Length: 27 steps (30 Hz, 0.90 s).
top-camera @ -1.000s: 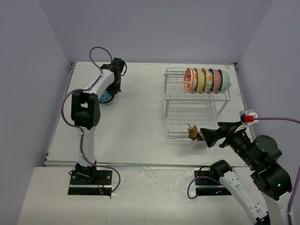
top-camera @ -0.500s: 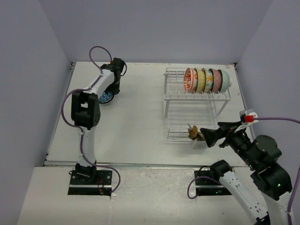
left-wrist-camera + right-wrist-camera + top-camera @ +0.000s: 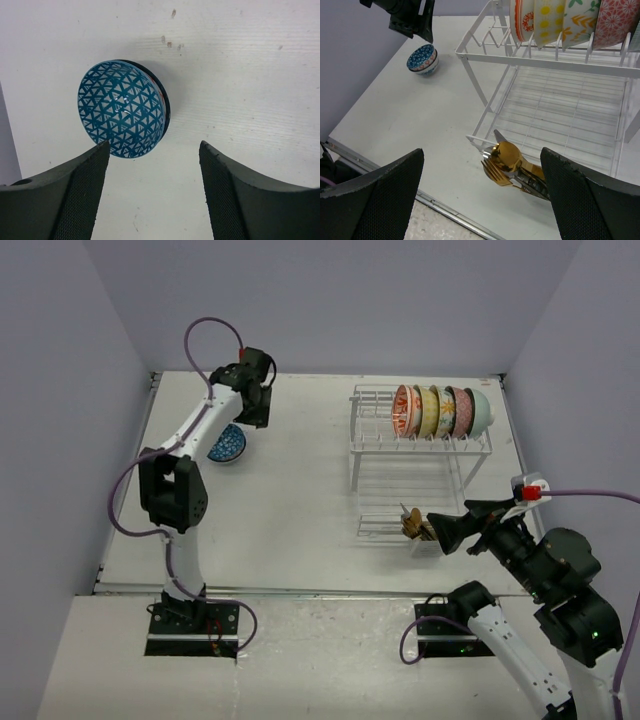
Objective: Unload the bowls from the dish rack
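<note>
Several patterned bowls (image 3: 440,412) stand on edge in the top tier of the white wire dish rack (image 3: 418,452); the right wrist view shows them too (image 3: 547,20). A blue lattice bowl (image 3: 122,115) sits on the table at the far left (image 3: 227,444), seemingly nested in another bowl (image 3: 423,65). My left gripper (image 3: 153,146) hangs open above and just beside it, nothing between its fingers (image 3: 252,408). Near the rack's front corner, my right gripper (image 3: 481,152) is open and holds nothing (image 3: 445,530).
Gold and silver cutlery (image 3: 507,162) sticks out of a caddy at the rack's front left corner (image 3: 412,524), close to my right fingers. The lower tier of the rack (image 3: 560,115) shows bare wire. Purple walls close in the table on three sides.
My left gripper has opened, let go of the blue bowl and lifted almost straight up. The bowl now rests on the table. The right arm has not moved.
</note>
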### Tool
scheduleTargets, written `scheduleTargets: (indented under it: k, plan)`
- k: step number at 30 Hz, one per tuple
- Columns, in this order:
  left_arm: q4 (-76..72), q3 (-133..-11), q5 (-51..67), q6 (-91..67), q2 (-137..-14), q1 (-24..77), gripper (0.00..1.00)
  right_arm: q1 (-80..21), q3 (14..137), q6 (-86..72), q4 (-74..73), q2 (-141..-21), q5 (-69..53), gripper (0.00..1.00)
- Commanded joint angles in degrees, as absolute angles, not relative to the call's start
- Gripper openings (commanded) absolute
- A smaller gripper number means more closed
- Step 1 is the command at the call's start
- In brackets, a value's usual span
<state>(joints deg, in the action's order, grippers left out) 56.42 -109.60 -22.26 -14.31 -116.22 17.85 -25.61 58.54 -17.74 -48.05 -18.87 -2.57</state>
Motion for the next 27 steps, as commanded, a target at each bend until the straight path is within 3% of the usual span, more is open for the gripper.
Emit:
scheduleTargets:
  k: [1, 5, 6, 9, 20, 27]
  plan:
    - [56.52, -112.59, -20.93, -14.68, -111.8, 18.19, 0.73, -25.84, 59.15, -16.87, -45.97, -20.57, -3.16, 0.99]
    - [49.59, -109.35, -9.79, -15.29, -106.2, 19.94, 0.74, -25.93, 59.24, -17.05, -45.79, -20.39, -2.99, 0.99]
    - [46.96, -107.94, -2.01, -16.25, -104.87, 20.56, 0.75, -25.93, 59.24, -17.14, -45.53, -20.3, -2.81, 0.99]
    - [33.63, -101.97, 11.19, -20.72, -99.15, 22.85, 0.99, -25.93, 59.33, -17.93, -45.09, -20.21, -2.64, 0.99]
    - [-6.22, -83.86, 34.7, -48.39, -88.51, 27.59, 1.0, -25.93, 59.24, -18.28, -45.35, -19.42, -1.5, 0.99]
    - [-15.8, -83.05, 30.06, -56.77, -91.49, 34.62, 1.0, -25.93, 59.85, -18.98, -44.65, -18.72, 2.8, 0.99]
